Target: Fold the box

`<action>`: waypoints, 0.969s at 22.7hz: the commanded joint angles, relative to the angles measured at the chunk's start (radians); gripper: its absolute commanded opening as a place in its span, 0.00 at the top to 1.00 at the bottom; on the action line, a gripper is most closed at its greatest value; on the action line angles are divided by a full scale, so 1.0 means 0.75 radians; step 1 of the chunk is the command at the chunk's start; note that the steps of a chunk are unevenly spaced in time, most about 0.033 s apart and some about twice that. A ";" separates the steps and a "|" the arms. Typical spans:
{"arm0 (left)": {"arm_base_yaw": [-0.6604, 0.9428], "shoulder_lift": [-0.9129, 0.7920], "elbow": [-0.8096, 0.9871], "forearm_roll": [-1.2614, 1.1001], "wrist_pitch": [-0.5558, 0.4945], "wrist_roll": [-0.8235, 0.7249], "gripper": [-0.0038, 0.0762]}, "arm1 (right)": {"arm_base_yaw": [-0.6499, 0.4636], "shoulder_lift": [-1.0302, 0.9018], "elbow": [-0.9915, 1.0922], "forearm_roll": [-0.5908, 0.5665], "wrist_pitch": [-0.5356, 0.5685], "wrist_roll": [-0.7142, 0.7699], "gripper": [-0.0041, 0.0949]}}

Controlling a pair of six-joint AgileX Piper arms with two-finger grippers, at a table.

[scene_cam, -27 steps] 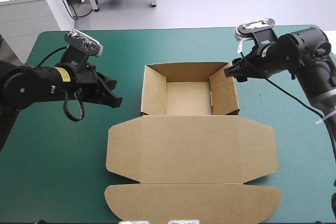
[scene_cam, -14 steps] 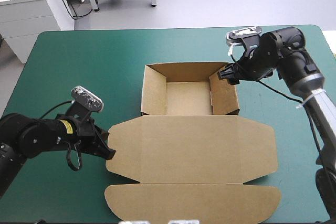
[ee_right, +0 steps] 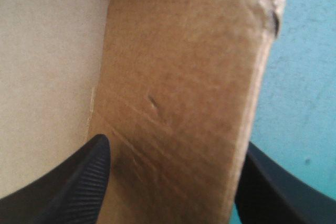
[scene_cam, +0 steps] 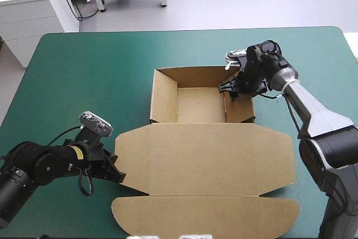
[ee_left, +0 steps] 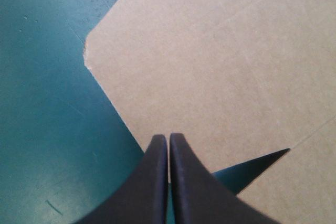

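The brown box (scene_cam: pixel 204 155) sits on the teal-green tabletop (scene_cam: pixel 84 82). Its tray walls are raised and tucked, and the lid (scene_cam: pixel 212 158) lies flat. The right gripper (scene_cam: pixel 230 89) is spread and straddles the right wall (ee_right: pixel 178 77), one finger inside and one outside. The left gripper (ee_left: pixel 168 137), pressed together, has the lid's edge just ahead. Judging by this, only pressing the wall home and the lid remain.

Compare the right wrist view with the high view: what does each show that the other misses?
Right wrist only: the right hand is open, one finger inside and one outside the box at its right wall, which carries a small dent. High view only: the left hand at the left edge of the flat lid, and the box whole, an open tray. Both: that wall and the teal-green cover.
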 commanded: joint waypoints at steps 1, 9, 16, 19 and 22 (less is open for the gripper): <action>-0.001 -0.017 -0.032 -0.037 -0.068 -0.008 0.96 | -0.003 -0.058 -0.038 0.000 -0.044 0.001 0.53; -0.001 -0.017 -0.032 -0.037 -0.110 -0.008 0.96 | -0.003 -0.058 -0.038 0.000 -0.040 0.010 0.98; -0.001 -0.017 -0.032 -0.035 -0.117 -0.008 0.96 | -0.038 -0.132 -0.080 -0.199 -0.051 -0.010 0.98; -0.001 -0.017 -0.032 -0.027 -0.117 -0.008 0.96 | -0.139 -0.213 -0.158 -0.279 -0.076 -0.035 0.98; -0.001 -0.017 -0.032 -0.027 -0.105 -0.008 0.96 | -0.300 -0.251 -0.211 -0.307 -0.089 -0.072 0.98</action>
